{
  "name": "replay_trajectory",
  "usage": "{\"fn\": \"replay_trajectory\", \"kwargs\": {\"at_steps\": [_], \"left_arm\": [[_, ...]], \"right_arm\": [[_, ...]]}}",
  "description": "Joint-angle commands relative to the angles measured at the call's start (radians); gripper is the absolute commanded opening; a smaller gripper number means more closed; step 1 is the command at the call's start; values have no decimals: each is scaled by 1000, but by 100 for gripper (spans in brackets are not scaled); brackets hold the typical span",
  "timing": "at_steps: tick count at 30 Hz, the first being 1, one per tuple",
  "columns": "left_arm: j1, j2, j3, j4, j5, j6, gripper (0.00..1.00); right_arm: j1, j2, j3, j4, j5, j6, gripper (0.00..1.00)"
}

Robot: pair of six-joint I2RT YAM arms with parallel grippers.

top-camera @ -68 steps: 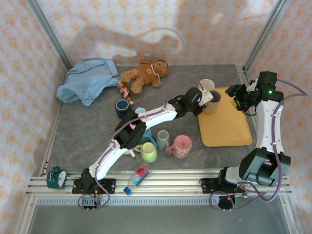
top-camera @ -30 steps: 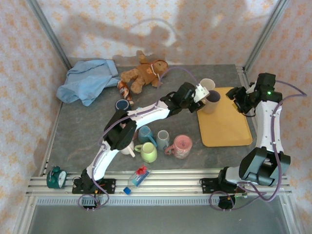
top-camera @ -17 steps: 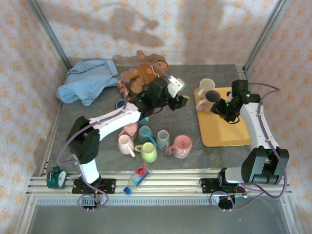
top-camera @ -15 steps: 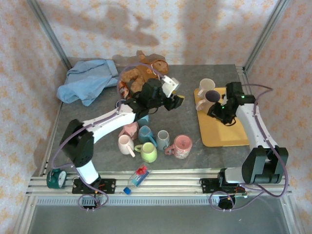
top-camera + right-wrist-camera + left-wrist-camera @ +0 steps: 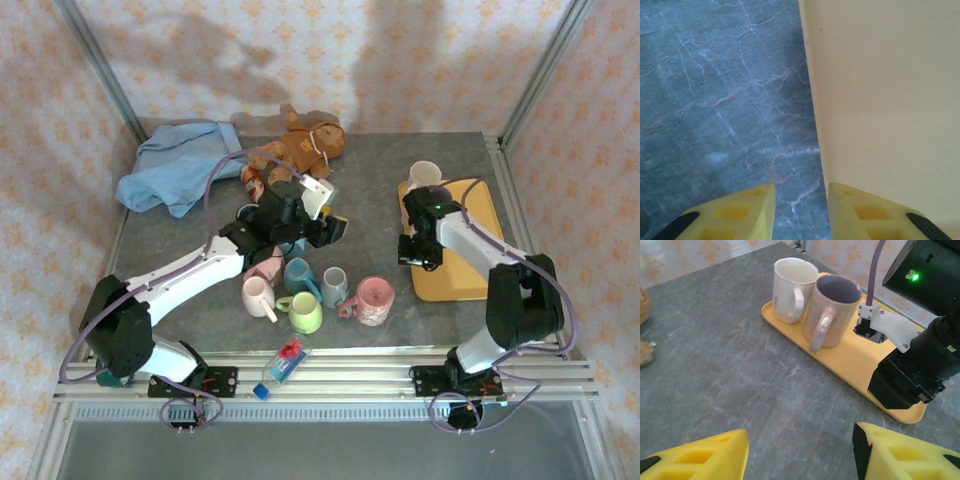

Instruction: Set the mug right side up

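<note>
The left hand (image 5: pixel 800 452) is spread and holds nothing; it hangs above the bare desk (image 5: pixel 715 365), about the middle. The right hand (image 5: pixel 800 200) has its fingers only a little apart, with nothing between them, and points down at the left edge of the tray (image 5: pixel 880 100). I judge that the turning step is done: the mug (image 5: pixel 832 307) stands mouth up in the far left corner of the tray, close beside a white mug (image 5: pixel 792 287); I cannot tell if they touch. The next move asks only that both arms go away without knocking it. The mug is well to the right of the left hand, and near the right hand, on its far side.
</note>
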Motion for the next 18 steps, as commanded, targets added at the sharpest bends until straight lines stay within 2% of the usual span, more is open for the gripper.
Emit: {"fn": "replay_trajectory", "kwargs": {"at_steps": [1, 10, 18], "left_arm": [[20, -63, -33, -26, -37, -39, 58], [29, -95, -48, -72, -61, -34, 57], [31, -101, -50, -81, -82, -29, 57]], "right_arm": [[14, 40, -7, 60, 67, 6, 30], [25, 135, 19, 59, 170, -9, 27], [27, 172, 17, 85, 146, -17, 17]]}}
